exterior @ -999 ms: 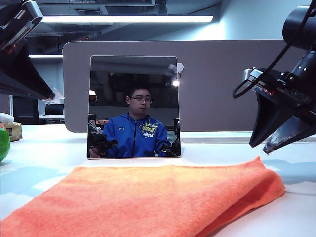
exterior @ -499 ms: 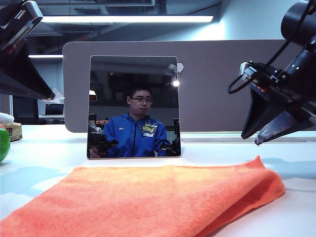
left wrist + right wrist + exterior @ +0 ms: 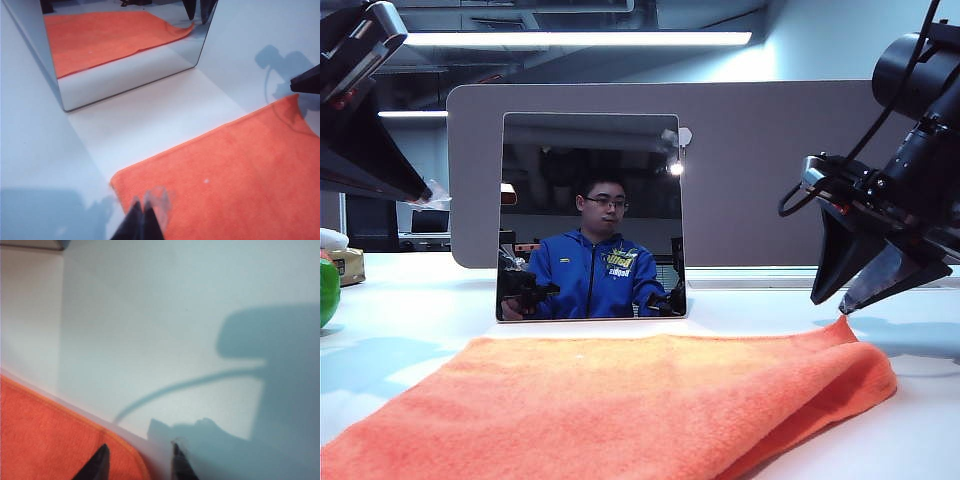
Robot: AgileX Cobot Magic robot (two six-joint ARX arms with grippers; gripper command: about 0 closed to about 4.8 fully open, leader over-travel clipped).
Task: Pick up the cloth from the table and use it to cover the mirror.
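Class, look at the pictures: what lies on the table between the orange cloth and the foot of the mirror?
Nothing: a bare strip of table separates the cloth from the mirror, clearest in the left wrist view.

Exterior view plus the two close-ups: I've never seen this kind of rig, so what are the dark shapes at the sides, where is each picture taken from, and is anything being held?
The dark shapes are two robot arms, each ending in a two-finger gripper. The wide picture comes from a camera facing the white table; the other two come from cameras on the arms' wrists. An orange cloth lies flat in front of an upright mirror, which reflects a seated person. A green object sits at the far left edge. The right gripper is open, its tips just above the cloth's far right corner. In the exterior view only part of the left arm shows, high at the upper left; the left gripper is shut above the cloth's far-left corner. Neither holds anything.
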